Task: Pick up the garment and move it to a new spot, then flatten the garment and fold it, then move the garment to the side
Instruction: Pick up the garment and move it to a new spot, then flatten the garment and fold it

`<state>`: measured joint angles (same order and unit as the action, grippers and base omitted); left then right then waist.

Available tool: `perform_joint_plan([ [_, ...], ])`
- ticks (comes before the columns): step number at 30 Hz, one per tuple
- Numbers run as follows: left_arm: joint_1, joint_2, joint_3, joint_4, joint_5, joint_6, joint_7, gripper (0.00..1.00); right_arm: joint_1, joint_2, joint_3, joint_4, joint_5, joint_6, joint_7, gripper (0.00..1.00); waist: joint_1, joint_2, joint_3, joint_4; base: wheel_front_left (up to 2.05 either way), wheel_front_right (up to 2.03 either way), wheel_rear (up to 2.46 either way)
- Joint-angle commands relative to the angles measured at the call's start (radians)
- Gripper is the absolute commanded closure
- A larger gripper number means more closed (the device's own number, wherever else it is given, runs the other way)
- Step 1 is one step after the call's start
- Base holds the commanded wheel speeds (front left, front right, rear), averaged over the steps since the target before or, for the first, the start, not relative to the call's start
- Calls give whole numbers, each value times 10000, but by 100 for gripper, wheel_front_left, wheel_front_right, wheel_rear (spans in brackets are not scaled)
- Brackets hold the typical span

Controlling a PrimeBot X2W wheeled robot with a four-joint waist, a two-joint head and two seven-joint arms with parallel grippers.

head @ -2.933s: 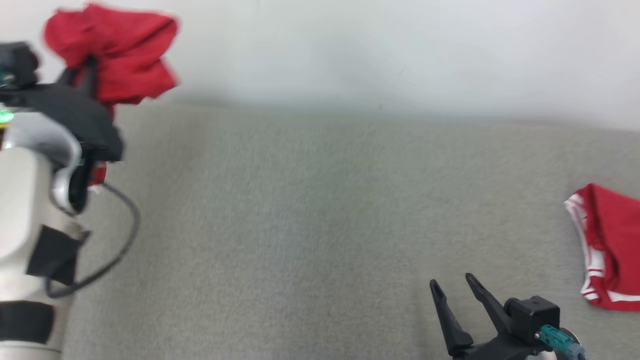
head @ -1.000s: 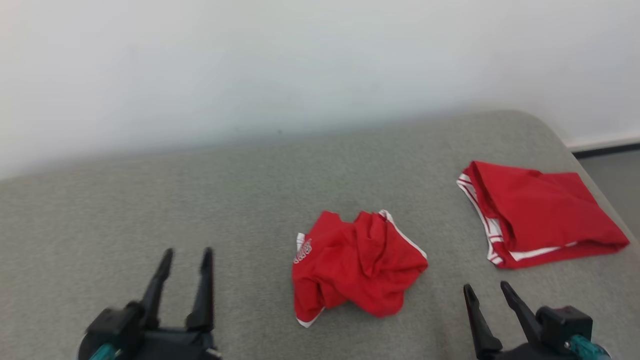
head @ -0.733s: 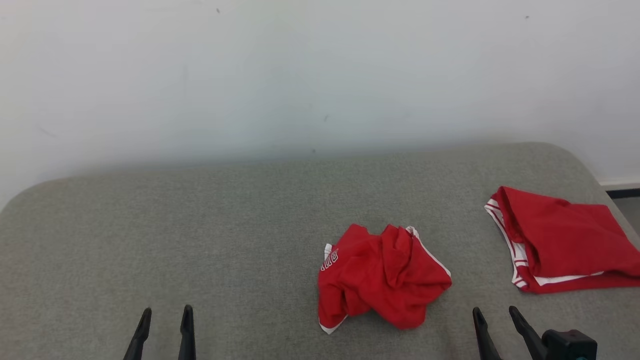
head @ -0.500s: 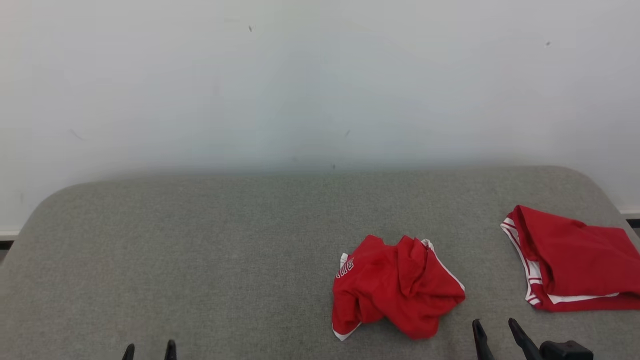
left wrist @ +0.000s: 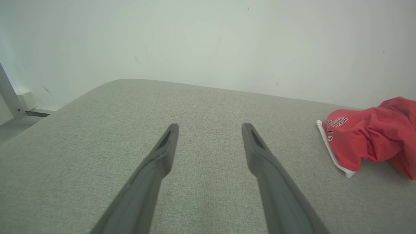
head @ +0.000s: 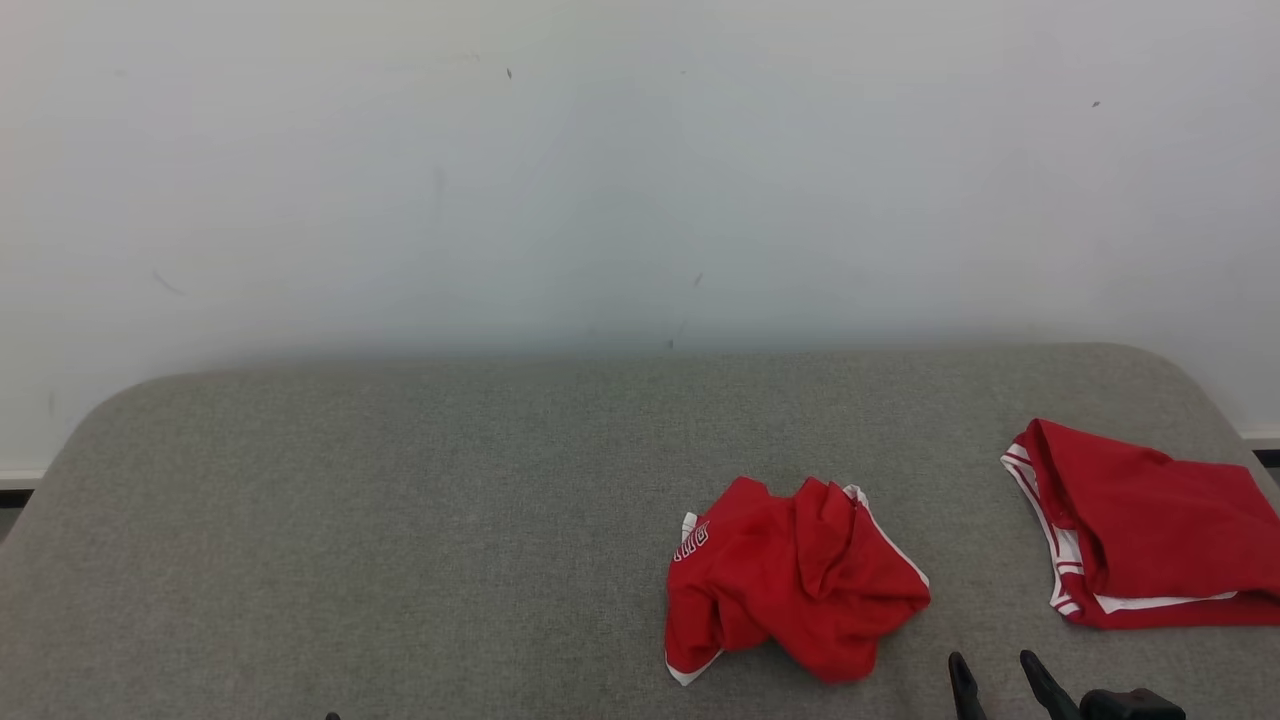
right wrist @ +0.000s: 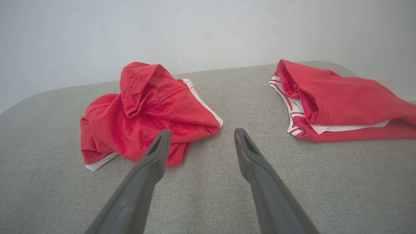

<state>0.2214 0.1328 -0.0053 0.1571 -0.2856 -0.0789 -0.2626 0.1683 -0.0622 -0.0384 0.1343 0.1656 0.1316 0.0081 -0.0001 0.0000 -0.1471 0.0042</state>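
A crumpled red garment [head: 790,580] with white trim lies in a heap on the grey padded table [head: 400,520], right of centre. It also appears at the right edge of the left wrist view as the garment [left wrist: 370,136], and left of centre in the right wrist view as the garment [right wrist: 146,113]. My left gripper [left wrist: 209,130] stands open over bare table, well to the left of the heap, holding nothing. My right gripper [right wrist: 200,135] is open and empty, its fingertips low over the table just in front of the heap's right side; the right gripper [head: 995,668] peeks in at the head view's bottom edge.
A second red garment [head: 1140,525], folded with white-striped edges, lies near the table's right end; it is the folded garment [right wrist: 331,100] at the right in the right wrist view. A pale wall [head: 640,170] stands behind the table. The rounded left end of the table [left wrist: 65,107] drops to the floor.
The head camera has tilted up, so both grippers slid toward the bottom edge. The crumpled garment, carried by the left gripper earlier, lies released on the table and has not moved since.
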Motion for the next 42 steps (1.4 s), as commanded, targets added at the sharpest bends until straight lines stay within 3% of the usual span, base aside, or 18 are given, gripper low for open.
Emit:
perform_joint_plan([
  [1,-60,-31,18,3,70,6,-34,0,12,-20,-1,-54,-68,-21,-15,0,1,0,25,-22,0,0,0],
  [18,-219,-279,-44,237,8,-112,-35,0,-176,64,150,8,-30,-21,26,0,1,0,233,-104,0,0,0],
  [25,-558,-479,-179,496,-493,-179,74,0,-263,60,279,25,23,-21,43,0,1,0,403,-396,0,0,0],
  [30,-1423,-503,-685,984,-604,-319,556,0,-465,38,436,-56,-28,-21,81,0,1,0,706,-1095,0,0,0],
  [42,-4331,-512,-929,3205,-1341,-336,1873,0,-822,6,533,-68,-36,-23,58,0,1,0,1814,-3615,0,0,0],
])
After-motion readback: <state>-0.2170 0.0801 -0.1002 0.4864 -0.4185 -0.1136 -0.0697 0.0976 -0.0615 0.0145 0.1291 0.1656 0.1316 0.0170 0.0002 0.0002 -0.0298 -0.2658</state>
